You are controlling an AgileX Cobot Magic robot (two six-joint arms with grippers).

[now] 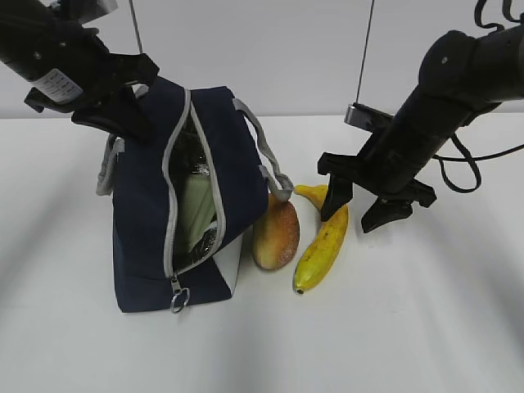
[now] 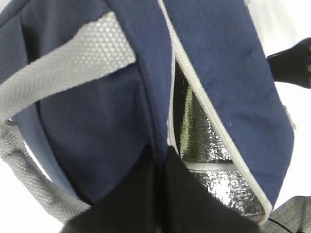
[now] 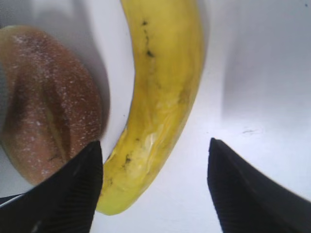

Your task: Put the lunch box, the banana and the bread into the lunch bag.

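Landmark: the tall navy-blue fabric lunch bag with grey zipper, grey webbing handles and a white side panel stands on the white table; its zipper is undone and the mouth gapes, showing silver foil lining.

Lunch box: a pale sage-green lid shows inside the bag's opening, so the rounded clear lunch box looks already packed. Judged done.

Bread: the small oval golden-brown loaf of bread with a reddish speckled crust lies on the table, touching or just beside the bag's white panel. Not yet packed.

Banana: the curved yellow banana with brown speckles lies just beside the bread, on the side away from the bag, its dark tip pointing toward the viewer. Not yet packed.

Left gripper: the left gripper is at the bag's top edge, on the side away from the fruit. In the left wrist view its black fingers meet on the navy fabric beside the zipper, apparently pinching the bag to hold the mouth open.

Right gripper: the right gripper hangs over the banana's stem end with jaws spread wide and empty; in the right wrist view the banana lies between its fingers, nearer the one beside the bread.

Progress: roughly one of three items in. The banana looks to be next, then the bread.
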